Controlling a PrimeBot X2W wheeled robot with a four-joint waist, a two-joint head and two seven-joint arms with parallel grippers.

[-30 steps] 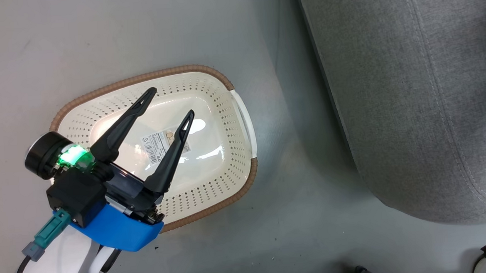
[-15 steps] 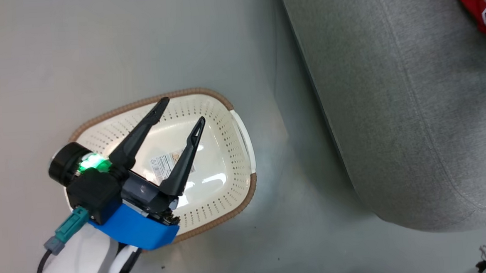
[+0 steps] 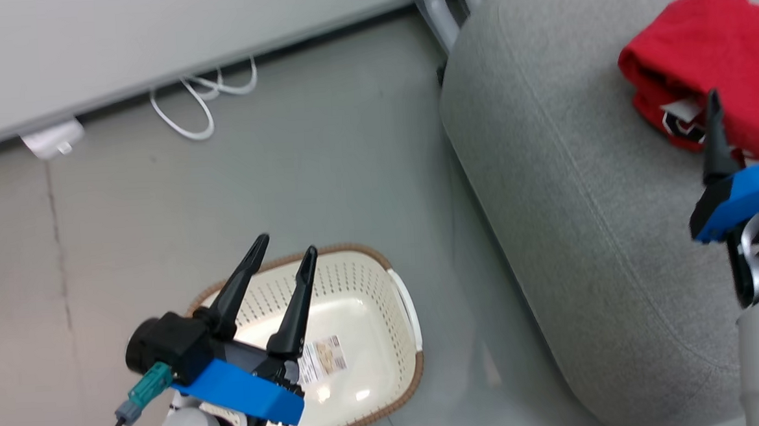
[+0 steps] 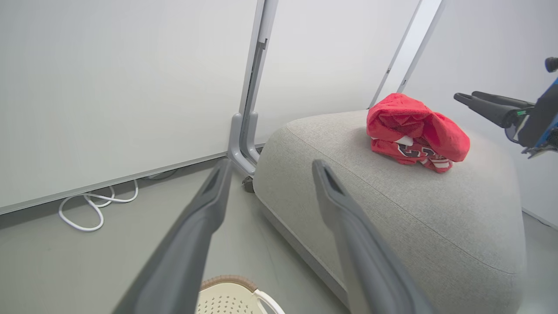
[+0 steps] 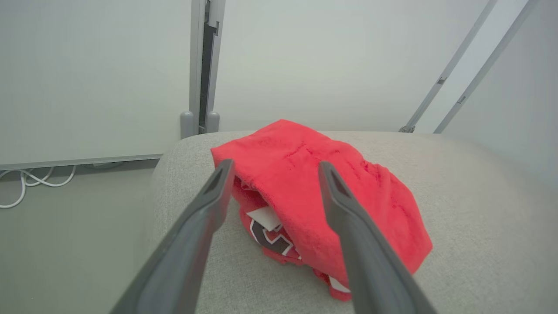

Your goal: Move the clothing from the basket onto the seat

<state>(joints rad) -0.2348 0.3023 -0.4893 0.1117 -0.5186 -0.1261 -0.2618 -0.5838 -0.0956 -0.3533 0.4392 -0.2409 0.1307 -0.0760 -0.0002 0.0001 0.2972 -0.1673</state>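
We find the clothing (image 3: 709, 59) bunched in one bright red heap on top of the seat (image 3: 580, 196), at two o'clock in our head view. The plain garment drapes over the lettered one, with black-and-white letters, a white tag and striped trim peeking out beneath. The grey woven seat takes the three o'clock side. At six o'clock the basket (image 3: 364, 285) stands upright on the floor (image 3: 287, 179), cream, perforated and brown-rimmed, a label on its glossy bottom.

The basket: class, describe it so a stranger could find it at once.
Start at the big grey seat; on the floor beside its rounded corner stands the basket. It alone is cream plastic dotted with holes, with a brown rim.
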